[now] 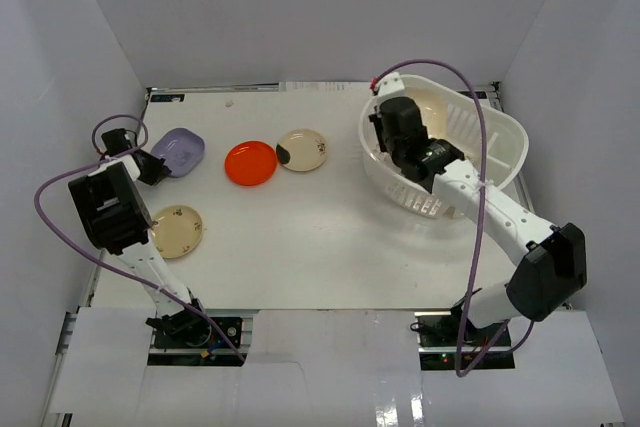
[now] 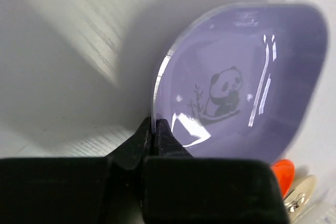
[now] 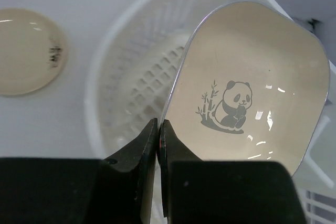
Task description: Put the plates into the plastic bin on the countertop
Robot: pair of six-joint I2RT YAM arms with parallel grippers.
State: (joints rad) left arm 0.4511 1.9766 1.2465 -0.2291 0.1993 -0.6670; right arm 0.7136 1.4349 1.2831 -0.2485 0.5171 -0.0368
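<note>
My left gripper is shut on the rim of a lavender panda-print plate at the countertop's far left. In the left wrist view the fingers pinch that plate at its lower left edge, and it stands tilted up. My right gripper is above the white plastic bin at the right. It is shut on the edge of a cream panda plate held above the bin's slotted base. A red plate and two cream round plates lie on the countertop.
White walls enclose the countertop on three sides. A purple cable loops beside the left arm and another arcs over the bin. The red plate and a cream one show past the lavender plate.
</note>
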